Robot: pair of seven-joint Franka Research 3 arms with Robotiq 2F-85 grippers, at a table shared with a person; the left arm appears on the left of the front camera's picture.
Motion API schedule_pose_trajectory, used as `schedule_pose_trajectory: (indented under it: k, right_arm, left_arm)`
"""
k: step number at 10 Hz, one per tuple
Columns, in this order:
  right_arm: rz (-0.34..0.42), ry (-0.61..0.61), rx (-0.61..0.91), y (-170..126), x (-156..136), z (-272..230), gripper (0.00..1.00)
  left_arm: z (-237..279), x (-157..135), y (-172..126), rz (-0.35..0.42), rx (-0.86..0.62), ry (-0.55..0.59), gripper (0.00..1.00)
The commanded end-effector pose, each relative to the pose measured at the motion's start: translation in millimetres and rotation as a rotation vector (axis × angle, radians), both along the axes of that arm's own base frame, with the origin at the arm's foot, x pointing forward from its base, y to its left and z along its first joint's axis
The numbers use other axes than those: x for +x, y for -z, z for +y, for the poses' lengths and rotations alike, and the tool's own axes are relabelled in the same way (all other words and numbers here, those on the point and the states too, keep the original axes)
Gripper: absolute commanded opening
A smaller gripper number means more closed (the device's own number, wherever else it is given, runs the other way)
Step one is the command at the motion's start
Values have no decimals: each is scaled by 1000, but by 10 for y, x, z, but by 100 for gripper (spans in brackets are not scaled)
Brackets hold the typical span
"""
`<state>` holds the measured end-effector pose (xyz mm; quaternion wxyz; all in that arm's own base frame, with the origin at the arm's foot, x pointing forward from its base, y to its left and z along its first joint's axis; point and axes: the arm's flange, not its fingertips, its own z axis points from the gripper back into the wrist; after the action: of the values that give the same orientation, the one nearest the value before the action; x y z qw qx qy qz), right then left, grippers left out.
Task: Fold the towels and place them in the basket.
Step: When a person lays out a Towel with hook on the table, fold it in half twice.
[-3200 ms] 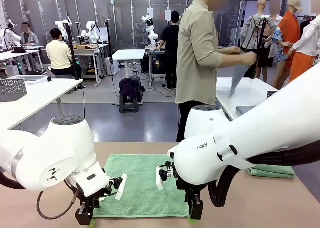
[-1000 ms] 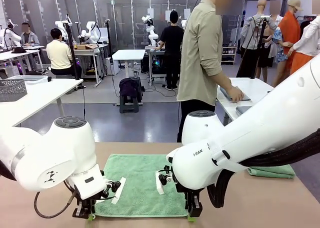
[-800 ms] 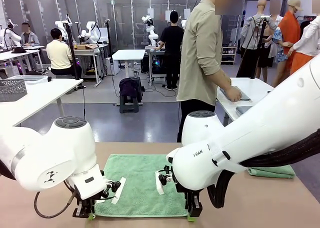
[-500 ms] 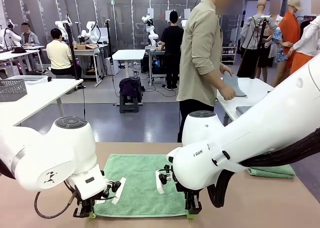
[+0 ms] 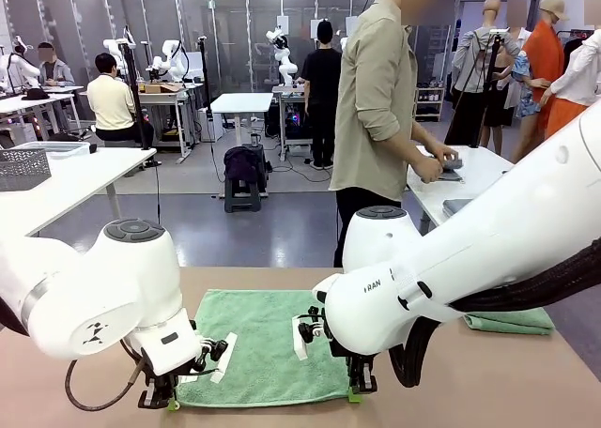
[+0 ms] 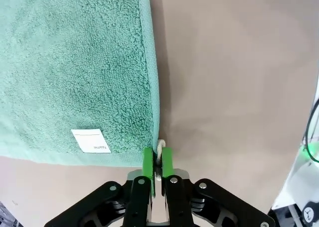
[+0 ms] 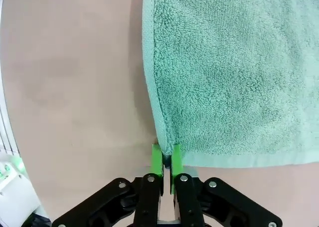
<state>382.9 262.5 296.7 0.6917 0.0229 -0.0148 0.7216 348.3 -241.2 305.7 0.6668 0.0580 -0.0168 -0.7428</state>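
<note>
A mint-green towel (image 5: 268,348) lies spread flat on the brown table between both arms. My left gripper (image 5: 167,403) pinches its near left corner; in the left wrist view the left gripper (image 6: 158,160) is shut on the towel's small loop, beside a white label (image 6: 90,141) on the towel (image 6: 75,67). My right gripper (image 5: 356,391) holds the near right corner; the right wrist view shows the right gripper (image 7: 166,157) shut on the edge of the towel (image 7: 234,72), which still lies flat. A folded towel (image 5: 512,323) rests at the far right. The basket is on another table at far left.
A person (image 5: 380,118) stands past the table's far edge, turned toward a white side table (image 5: 470,179) and handling a grey cloth (image 5: 449,168). A wire basket (image 5: 23,168) sits on another table at far left. Bare brown tabletop (image 5: 488,381) surrounds the towel.
Both grippers have closed on the towel's near corners, and the right one has not lifted its corner yet. The person keeps handling cloth at the side table.
</note>
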Motion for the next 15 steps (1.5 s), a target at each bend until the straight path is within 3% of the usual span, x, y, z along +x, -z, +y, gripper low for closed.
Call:
schedule_pose_trajectory:
  k: [1, 3, 4, 5, 9, 15]
  right_arm:
    - [7, -4, -4, 16, -14, -4, 1]
    - [7, -4, -4, 16, -14, -4, 1]
    - [1, -1, -1, 0, -1, 2, 8]
    - [2, -3, -8, -40, -59, 33, 7]
    - [3, 2, -28, -278, -259, 190, 7]
    - [-30, 79, -63, -497, -565, 333, 7]
  left_arm:
    - [1, 2, -1, 1, -1, 12, 0]
    - [1, 2, -1, 1, -1, 12, 0]
    - [1, 2, -1, 1, -1, 12, 0]
    - [-1, -1, 0, 0, 0, 2, 8]
    - [-119, -293, -437, -59, -19, -32, 8]
    - [-197, -693, -599, -73, 2, -112, 8]
